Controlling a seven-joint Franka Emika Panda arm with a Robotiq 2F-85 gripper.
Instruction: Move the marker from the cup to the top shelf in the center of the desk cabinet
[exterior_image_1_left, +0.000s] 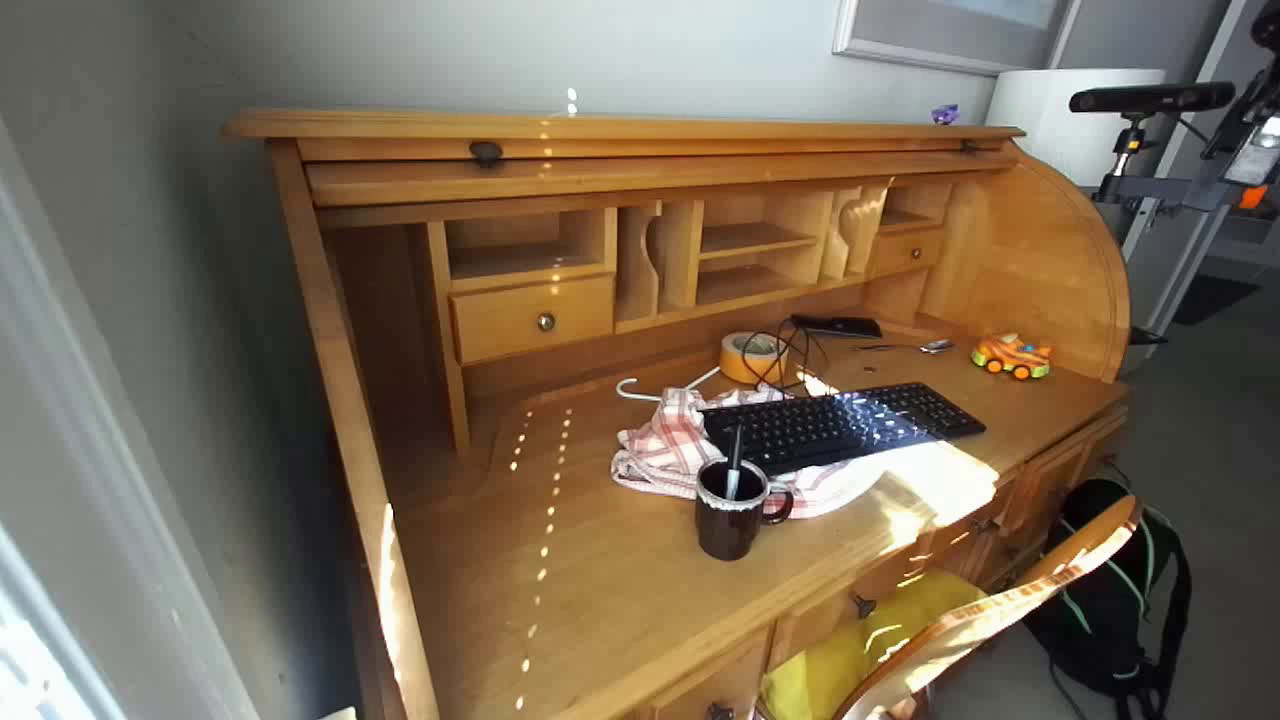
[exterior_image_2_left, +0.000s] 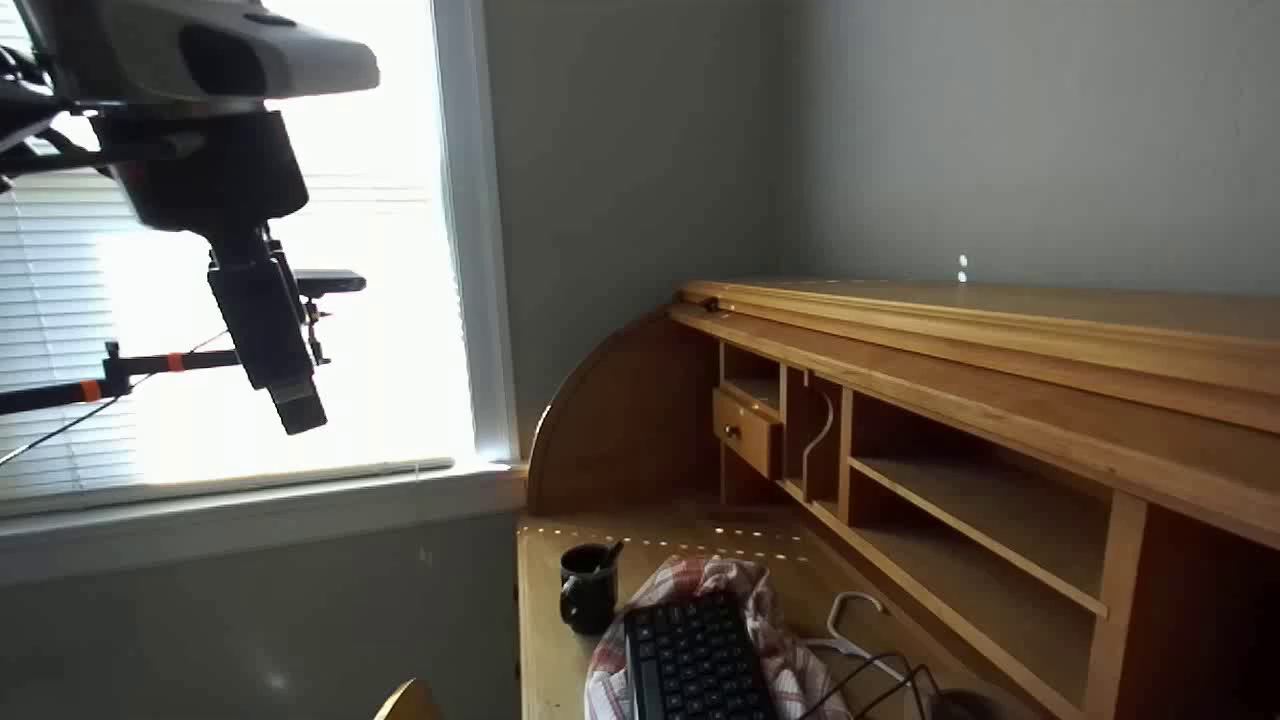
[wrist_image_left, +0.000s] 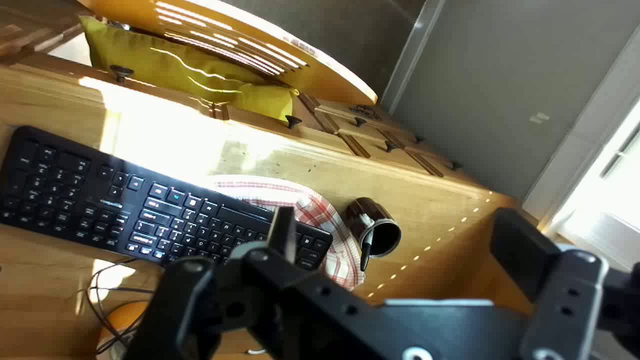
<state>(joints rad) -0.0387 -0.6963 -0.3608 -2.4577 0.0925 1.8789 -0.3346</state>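
In midair, empty end effector (exterior_image_2_left: 298, 403), perhaps fully agape.

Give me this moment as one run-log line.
pincer: open, nothing held, apart from cup | marker: leaning in cup, black end up | top shelf: marker not yet placed

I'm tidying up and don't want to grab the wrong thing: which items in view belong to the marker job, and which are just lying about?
For the job: marker, leaning in the dark mug; open gripper; central top shelf of the desk cabinet.

Just lying about: black keyboard, checked cloth, orange tape roll, white hanger, toy car.
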